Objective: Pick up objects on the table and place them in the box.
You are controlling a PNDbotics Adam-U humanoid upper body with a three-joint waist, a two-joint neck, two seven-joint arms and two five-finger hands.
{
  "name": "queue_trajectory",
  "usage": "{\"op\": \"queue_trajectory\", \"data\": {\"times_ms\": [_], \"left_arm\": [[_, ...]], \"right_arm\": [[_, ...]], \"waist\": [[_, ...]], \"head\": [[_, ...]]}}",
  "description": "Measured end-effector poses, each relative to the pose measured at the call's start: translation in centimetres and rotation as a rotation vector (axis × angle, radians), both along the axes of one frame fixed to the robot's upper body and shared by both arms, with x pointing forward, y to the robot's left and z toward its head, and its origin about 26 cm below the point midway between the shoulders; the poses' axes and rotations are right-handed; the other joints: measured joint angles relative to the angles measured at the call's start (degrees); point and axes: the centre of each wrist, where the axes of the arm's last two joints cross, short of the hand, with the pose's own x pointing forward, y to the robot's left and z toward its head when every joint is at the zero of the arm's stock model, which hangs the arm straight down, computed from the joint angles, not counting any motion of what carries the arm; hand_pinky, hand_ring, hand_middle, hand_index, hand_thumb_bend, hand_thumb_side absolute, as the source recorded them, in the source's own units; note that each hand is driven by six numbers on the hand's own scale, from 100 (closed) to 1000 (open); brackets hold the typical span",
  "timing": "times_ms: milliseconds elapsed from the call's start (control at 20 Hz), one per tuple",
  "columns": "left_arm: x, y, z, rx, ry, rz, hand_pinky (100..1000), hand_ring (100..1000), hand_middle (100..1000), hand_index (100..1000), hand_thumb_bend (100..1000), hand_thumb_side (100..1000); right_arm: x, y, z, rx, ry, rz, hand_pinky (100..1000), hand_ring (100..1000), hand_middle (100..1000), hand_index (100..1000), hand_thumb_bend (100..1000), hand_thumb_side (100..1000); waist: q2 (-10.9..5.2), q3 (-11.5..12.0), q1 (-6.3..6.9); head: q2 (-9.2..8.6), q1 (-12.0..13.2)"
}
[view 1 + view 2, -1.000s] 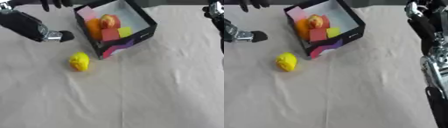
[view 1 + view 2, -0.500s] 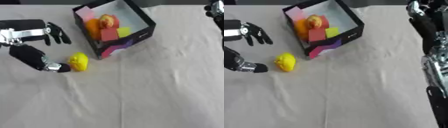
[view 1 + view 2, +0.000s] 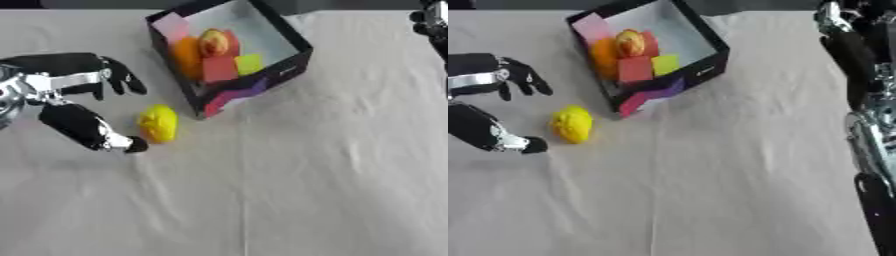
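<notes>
A yellow lumpy object (image 3: 158, 122) lies on the white cloth just left of the black box (image 3: 294, 61). Inside the box sit an orange piece, a red block (image 3: 220, 68), a yellow-green block, a pink piece and a round orange-red fruit (image 3: 212, 42). My left hand (image 3: 74, 85) is at the left, open, with its fingers spread above the yellow object and its thumb (image 3: 92, 131) reaching below it; the thumb tip is right beside the object. My right arm (image 3: 859, 60) shows along the right edge; its hand is partly in sight.
White wrinkled cloth (image 3: 297, 180) covers the table. The box stands askew at the top centre, with a purple and pink pattern on its near corner.
My left hand has come down from the top left corner to the yellow object, and now brackets it from the left. The yellow object and box stay put.
</notes>
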Motion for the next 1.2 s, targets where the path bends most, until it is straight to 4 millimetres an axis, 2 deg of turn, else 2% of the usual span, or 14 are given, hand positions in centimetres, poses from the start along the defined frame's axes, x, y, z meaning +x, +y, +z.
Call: {"op": "queue_trajectory", "data": {"times_ms": [350, 500, 650, 800, 1200], "left_arm": [[0.3, -1.5, -0.3, 0.022, -0.041, 0.025, 710, 816, 803, 832, 579, 489], [1.2, -1.8, -0.8, 0.036, -0.026, 0.047, 713, 818, 803, 828, 584, 500], [2.2, -1.9, -1.5, 0.054, 0.006, 0.061, 716, 814, 787, 826, 604, 449], [3.0, -1.9, -2.0, 0.085, 0.018, 0.073, 724, 819, 790, 831, 616, 437], [5.3, -2.4, -3.4, 0.128, -0.051, 0.105, 726, 822, 792, 844, 622, 403]], "right_arm": [[0.0, 0.1, 0.0, -0.002, 0.003, 0.003, 781, 708, 676, 795, 100, 366], [0.0, 0.1, 0.0, -0.003, 0.004, 0.003, 781, 708, 675, 795, 100, 367], [0.0, 0.1, -0.1, -0.003, 0.004, 0.004, 781, 708, 675, 795, 100, 370], [0.0, 0.2, -0.1, -0.003, 0.005, 0.006, 781, 708, 675, 795, 100, 372], [0.0, 0.4, -0.2, -0.001, 0.009, 0.013, 781, 708, 675, 794, 100, 372]], "waist": [[0.0, 0.0, 0.0], [0.0, -0.1, 0.0], [0.0, -0.2, -0.01], [0.0, -0.2, 0.03], [0.0, 0.0, -0.02]], "head": [[0.01, 0.1], [0.02, 0.2], [0.05, 0.4], [0.07, 0.6], [0.08, 0.8]]}}
